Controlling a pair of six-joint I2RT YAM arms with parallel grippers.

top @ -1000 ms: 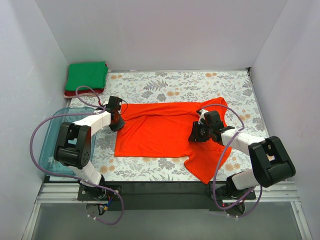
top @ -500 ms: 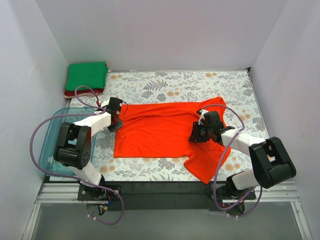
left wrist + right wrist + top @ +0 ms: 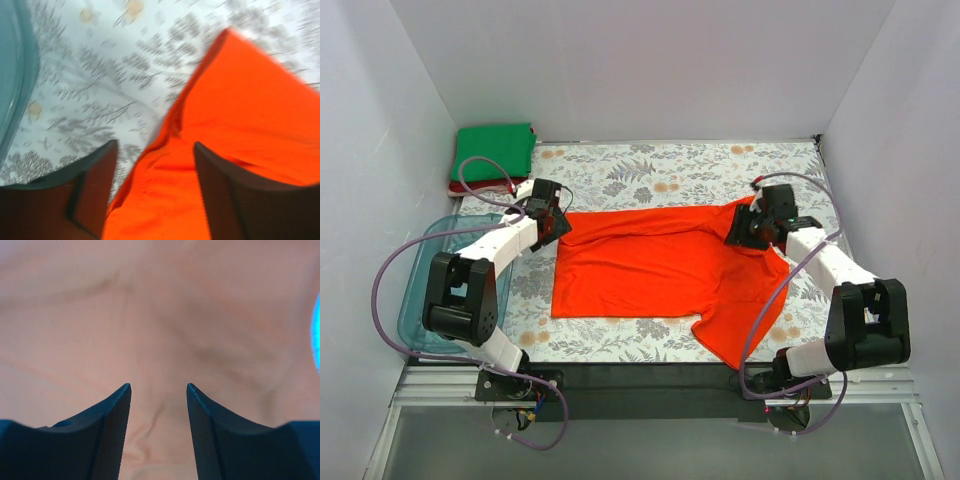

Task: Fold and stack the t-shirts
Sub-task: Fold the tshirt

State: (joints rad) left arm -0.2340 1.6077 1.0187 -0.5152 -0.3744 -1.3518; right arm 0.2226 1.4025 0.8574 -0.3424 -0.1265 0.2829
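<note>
While the orange-red t-shirt lies on the worktop, the left hand hangs released over its edge. The right hand, also released, hangs above the cloth.

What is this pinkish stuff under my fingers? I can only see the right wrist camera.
Observer: That's the orange-red t-shirt, spread on the flowery table. Your right gripper is over its far right part.
Operator: Where's my other arm?
Observer: The left gripper is at the shirt's far left corner, jaws apart.
Operator: Are any shirts done?
Observer: Yes, a folded green t-shirt lies on a dark red t-shirt in the far left corner.
</note>
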